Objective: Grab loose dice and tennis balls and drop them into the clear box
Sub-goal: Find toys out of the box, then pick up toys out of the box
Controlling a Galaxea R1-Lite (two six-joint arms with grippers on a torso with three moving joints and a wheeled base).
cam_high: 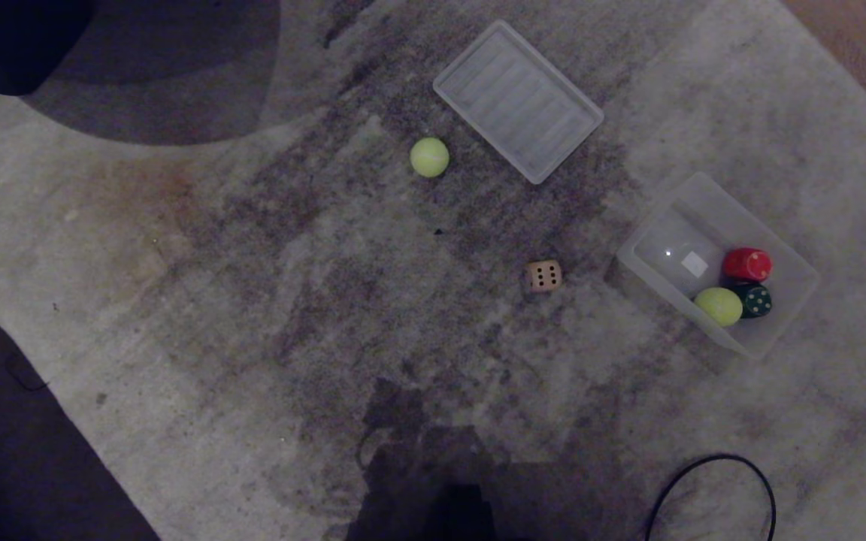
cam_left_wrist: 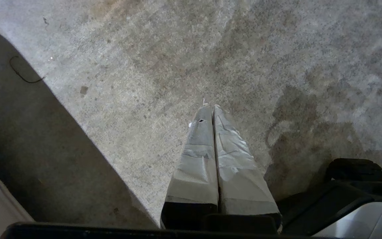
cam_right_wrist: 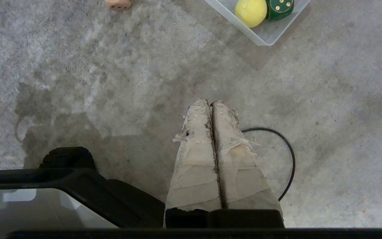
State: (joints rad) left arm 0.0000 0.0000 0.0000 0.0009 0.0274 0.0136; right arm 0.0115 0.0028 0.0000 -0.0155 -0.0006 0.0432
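Both clenched end effectors, left (cam_left_wrist: 211,107) and right (cam_right_wrist: 211,102), hold nothing; cream die (cam_right_wrist: 118,4) cut off.

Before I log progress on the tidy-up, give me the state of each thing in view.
clear box: upright, open, partly filled
ribbed lid: off, flat on the carpet
tennis ball on carpet: loose
tennis ball in box: stowed
cream die: loose on the carpet
red die: in box
dark green die: in box
left pincer: shut, empty
right pincer: shut, empty
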